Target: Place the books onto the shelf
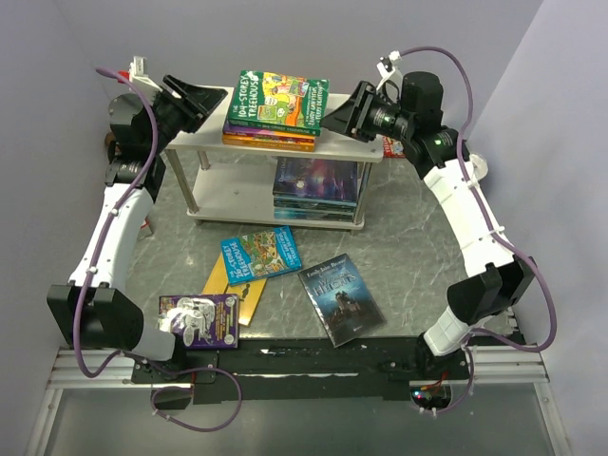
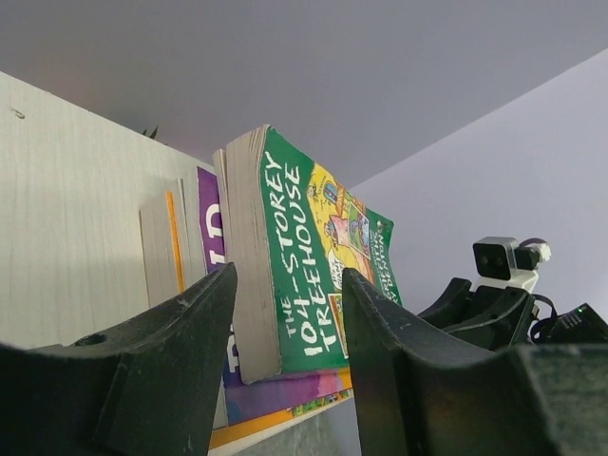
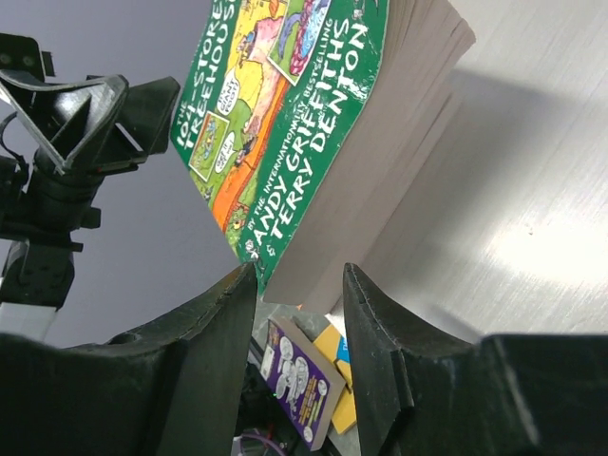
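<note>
Top view: moderately bright, even diffuse light from overhead. Soft shadow lies beneath the shelf (image 1: 209, 138) on the grey counter (image 1: 408, 218), whose marbled surface shows a faint sheen. Straight lines bow slightly toward the frame edges. Left wrist view: left hand (image 2: 288, 275) near-black, underexposed, soft at close range; green book (image 2: 304, 256) sharp, lettering legible. Right wrist view: right hand (image 3: 299, 271) likewise dark and soft. White glare patch on the shelf at right; grey shadow falls rightward from the green book's page block.

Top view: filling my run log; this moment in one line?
left gripper: open, stack's left end; right gripper: open, stack's right end; shelf top: green Treehouse book uppermost; table: four books lying loose
</note>
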Available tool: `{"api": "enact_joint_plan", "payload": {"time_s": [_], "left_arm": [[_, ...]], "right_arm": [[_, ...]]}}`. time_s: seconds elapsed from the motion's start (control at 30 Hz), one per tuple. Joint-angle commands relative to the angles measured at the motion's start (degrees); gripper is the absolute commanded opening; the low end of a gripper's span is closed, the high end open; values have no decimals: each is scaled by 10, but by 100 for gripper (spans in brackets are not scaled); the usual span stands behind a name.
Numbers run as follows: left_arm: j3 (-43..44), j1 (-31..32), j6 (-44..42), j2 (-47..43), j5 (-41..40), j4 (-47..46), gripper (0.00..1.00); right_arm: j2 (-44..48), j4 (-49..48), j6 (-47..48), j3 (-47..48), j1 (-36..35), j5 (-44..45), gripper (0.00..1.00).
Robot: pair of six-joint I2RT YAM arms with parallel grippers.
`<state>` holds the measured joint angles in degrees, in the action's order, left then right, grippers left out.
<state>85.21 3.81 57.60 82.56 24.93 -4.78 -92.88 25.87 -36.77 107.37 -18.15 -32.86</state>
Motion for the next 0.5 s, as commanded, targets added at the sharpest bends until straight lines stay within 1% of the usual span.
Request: {"api": "enact_joint_plan", "payload": {"time_s": [0.0, 0.13, 0.27, 0.47], "left_arm": [[17, 3, -20, 1, -8, -9, 54], [16, 3, -13, 5, -4, -16, 53], [19, 7, -13, 8, 0, -18, 50], [17, 15, -20, 10, -1, -13, 48]], "right_arm": [[1, -9, 13, 35, -8, 10, 48], [-12, 2, 16, 53, -12, 9, 46], [-18, 4, 18, 60, -16, 7, 41], [-34, 19, 22, 77, -21, 6, 41]]}}
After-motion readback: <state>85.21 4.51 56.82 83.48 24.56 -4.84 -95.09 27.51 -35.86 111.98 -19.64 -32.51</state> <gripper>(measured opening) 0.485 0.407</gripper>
